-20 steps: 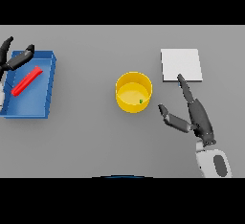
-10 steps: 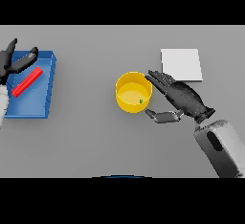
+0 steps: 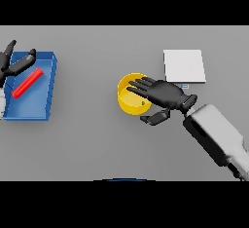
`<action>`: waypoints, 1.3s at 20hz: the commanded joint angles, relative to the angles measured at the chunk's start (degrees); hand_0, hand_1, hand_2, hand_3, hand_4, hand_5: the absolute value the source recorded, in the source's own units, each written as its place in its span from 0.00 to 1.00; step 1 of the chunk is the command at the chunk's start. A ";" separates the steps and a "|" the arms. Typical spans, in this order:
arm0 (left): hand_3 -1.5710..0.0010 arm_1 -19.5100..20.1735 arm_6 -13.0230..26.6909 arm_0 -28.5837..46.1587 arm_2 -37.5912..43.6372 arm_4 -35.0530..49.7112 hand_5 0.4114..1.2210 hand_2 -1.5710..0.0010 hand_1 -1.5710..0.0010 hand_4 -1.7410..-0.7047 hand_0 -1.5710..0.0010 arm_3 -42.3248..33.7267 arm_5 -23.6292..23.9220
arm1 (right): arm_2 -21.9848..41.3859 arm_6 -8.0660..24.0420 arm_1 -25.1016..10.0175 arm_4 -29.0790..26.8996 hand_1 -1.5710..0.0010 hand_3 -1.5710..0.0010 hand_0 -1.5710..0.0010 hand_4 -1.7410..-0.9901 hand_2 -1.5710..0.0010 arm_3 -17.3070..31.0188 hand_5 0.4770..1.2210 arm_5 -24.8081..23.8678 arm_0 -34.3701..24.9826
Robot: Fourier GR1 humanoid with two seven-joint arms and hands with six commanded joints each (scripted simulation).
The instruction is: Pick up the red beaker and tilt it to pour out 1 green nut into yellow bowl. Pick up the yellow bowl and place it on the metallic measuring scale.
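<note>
Nowhere in the head view is there any writing or brand mark that can be read; a small pale patch at the near edge of the metallic measuring scale (image 3: 183,65) is too small to make out.

Counted, the grey table (image 3: 87,144) carries one yellow bowl (image 3: 125,101), one scale, one blue tray (image 3: 46,107) and one red beaker (image 3: 27,83). A single green nut (image 3: 143,103) shows as a speck inside the bowl, near its right wall.

The bowl stands about mid-table, and the scale lies apart from it toward the far right. The tray sits at the table's left edge, and the beaker lies on its side within it, slanted.

The right hand (image 3: 164,95) lies over the bowl's right half, its fingers (image 3: 138,86) stretched nearly straight across the rim and the thumb (image 3: 155,118) bent beside the bowl's near-right wall; whether it touches the bowl cannot be told. Half a second ago it was at the bowl's right side, and a second ago it stood clear, nearer the right edge. The bowl has not shifted.

The left hand (image 3: 10,64) shows at the tray's far left corner, fingers spread, holding nothing.
</note>
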 commanded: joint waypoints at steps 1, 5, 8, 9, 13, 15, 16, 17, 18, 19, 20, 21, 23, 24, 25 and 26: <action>1.00 -0.40 0.37 -0.11 -0.10 -0.14 0.35 1.00 1.00 0.90 1.00 0.33 0.33 | 0.80 -0.57 0.29 0.35 1.00 1.00 1.00 0.78 1.00 1.13 0.23 0.61 -0.69; 1.00 0.36 -0.38 -0.31 0.08 -0.35 0.36 1.00 1.00 0.90 1.00 0.35 -0.02 | 3.39 -0.31 0.95 1.54 1.00 1.00 1.00 0.77 1.00 4.22 0.26 5.15 -5.07; 1.00 0.89 -0.35 0.07 0.27 -0.17 0.36 1.00 1.00 0.91 1.00 0.36 -0.58 | 5.70 -0.47 2.07 3.20 1.00 1.00 1.00 0.75 1.00 7.96 0.27 6.18 -6.88; 1.00 1.00 -0.74 -0.32 0.27 -0.26 0.36 1.00 1.00 0.91 1.00 0.70 -0.72 | 5.87 -0.36 2.42 3.52 1.00 1.00 1.00 0.75 1.00 9.26 0.26 6.00 -7.70; 1.00 0.60 -0.55 0.10 -0.10 -0.97 0.37 1.00 1.00 0.92 1.00 1.08 -0.06 | 6.77 -0.04 3.41 3.73 1.00 0.99 1.00 0.74 1.00 11.43 0.29 7.46 -8.53; 1.00 0.96 -0.38 -0.72 0.08 -0.90 0.37 1.00 1.00 0.92 1.00 1.46 -0.43 | 6.52 -0.12 3.53 3.70 1.00 0.97 1.00 0.71 0.99 13.05 0.34 7.26 -9.29; 1.00 0.76 -0.53 -0.70 -0.04 -0.90 0.37 1.00 1.00 0.92 1.00 1.62 -0.47 | 6.37 0.32 3.65 3.76 0.99 0.95 1.00 0.68 0.98 13.24 0.39 7.27 -9.89; 1.00 0.97 -1.34 -0.08 0.17 -0.66 0.37 1.00 1.00 0.92 1.00 1.82 -0.73 | 6.90 0.46 3.88 4.08 0.96 0.92 0.97 0.64 0.94 12.95 0.45 6.95 -9.05; 1.00 0.84 -1.30 -0.06 0.05 -0.67 0.37 1.00 1.00 0.92 1.00 1.38 -0.62 | 7.13 -0.28 3.86 4.13 0.88 0.86 0.88 0.58 0.88 12.73 0.56 6.81 -8.75; 1.00 0.53 -1.39 -0.26 -0.30 -1.05 0.37 1.00 1.00 0.92 1.00 1.66 -0.41 | 7.06 -1.50 3.98 4.03 0.74 0.79 0.71 0.50 0.78 12.97 0.65 6.20 -8.69; 1.00 0.65 -1.38 -0.25 -0.26 -0.96 0.37 1.00 1.00 0.92 1.00 1.42 -0.54 | 6.95 -1.42 3.75 3.95 0.59 0.64 0.57 0.41 0.62 12.53 0.72 6.32 -8.78; 1.00 0.82 -1.38 -0.26 -0.07 -0.79 0.37 1.00 1.00 0.92 1.00 1.21 -0.58 | 6.45 -1.78 3.61 3.55 0.47 0.57 0.45 0.33 0.50 12.85 0.77 6.39 -9.24; 1.00 1.44 -1.18 -0.52 0.22 -0.72 0.37 1.00 1.00 0.92 1.00 1.04 -0.79 | 7.10 -2.28 2.92 3.58 0.30 0.44 0.29 0.22 0.32 11.67 0.85 6.95 -8.75; 1.00 1.20 -1.07 -0.55 -0.09 -0.78 0.37 1.00 1.00 0.92 1.00 1.11 -0.97 | 7.04 -1.51 3.24 3.13 0.24 0.38 0.23 0.17 0.28 11.80 0.88 7.51 -8.97; 1.00 1.26 -0.42 -0.88 -0.16 -0.85 0.37 1.00 1.00 0.92 1.00 1.01 -1.05 | 6.91 -1.32 3.24 2.81 0.19 0.35 0.19 0.14 0.24 11.84 0.91 8.00 -9.22; 1.00 1.13 -0.66 -0.85 -0.22 -0.93 0.37 1.00 1.00 0.92 1.00 0.91 -0.85 | 7.03 -0.88 3.32 2.49 0.16 0.32 0.15 0.11 0.21 11.79 0.93 8.33 -9.24</action>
